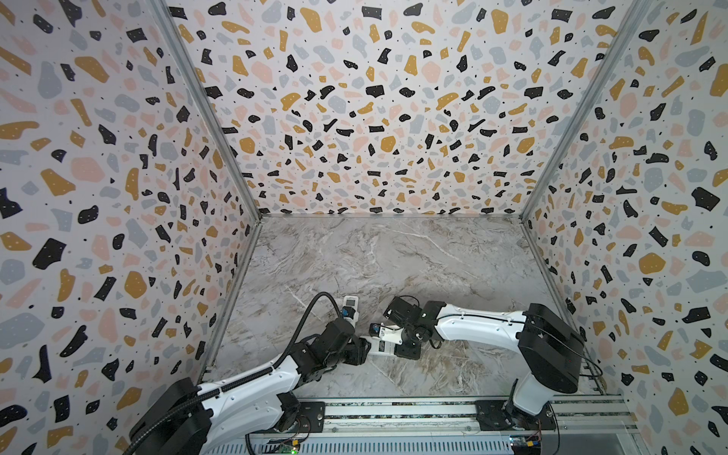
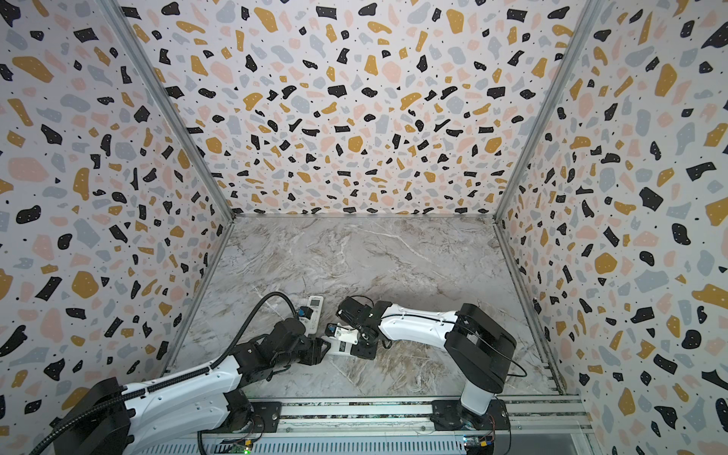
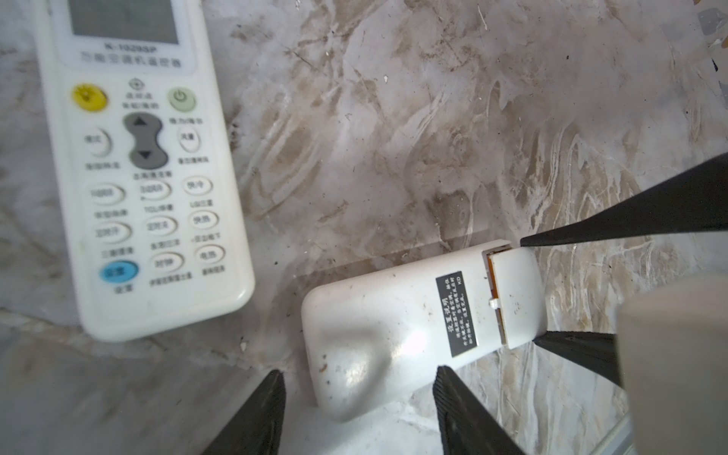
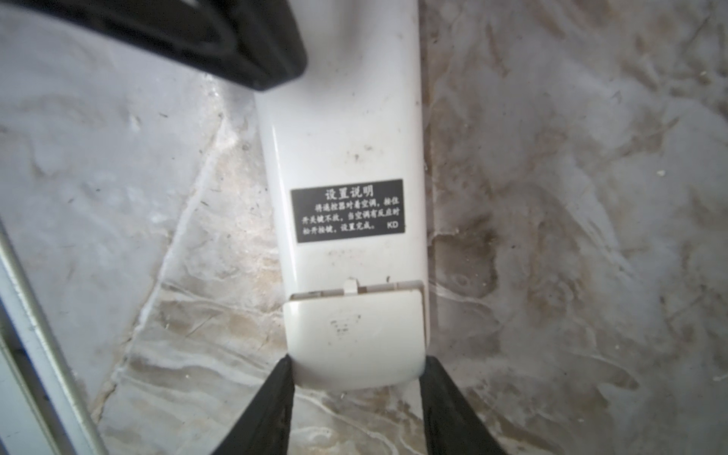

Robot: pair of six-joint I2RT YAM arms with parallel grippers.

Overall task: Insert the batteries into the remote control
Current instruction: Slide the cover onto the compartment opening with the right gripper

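A white remote control [image 4: 346, 149] lies face down on the marble table, its black label [image 3: 457, 313] up. Its battery cover [image 4: 354, 335] sits on the body with a narrow gap at the seam. An orange strip [image 3: 493, 283] shows in that gap; the batteries are otherwise hidden. My right gripper [image 4: 358, 358] is shut on the cover end, one fingertip against each side. My left gripper [image 3: 359, 370] is open around the opposite end, with a gap at one finger. In both top views the two grippers meet over this remote [image 1: 388, 348] [image 2: 346, 348].
A second white remote [image 3: 145, 177] [image 2: 315, 303], face up with a screen and buttons, lies on the table beside the left arm [image 1: 350, 303]. Patterned walls close in three sides, and a metal rail [image 1: 394, 413] runs along the front edge.
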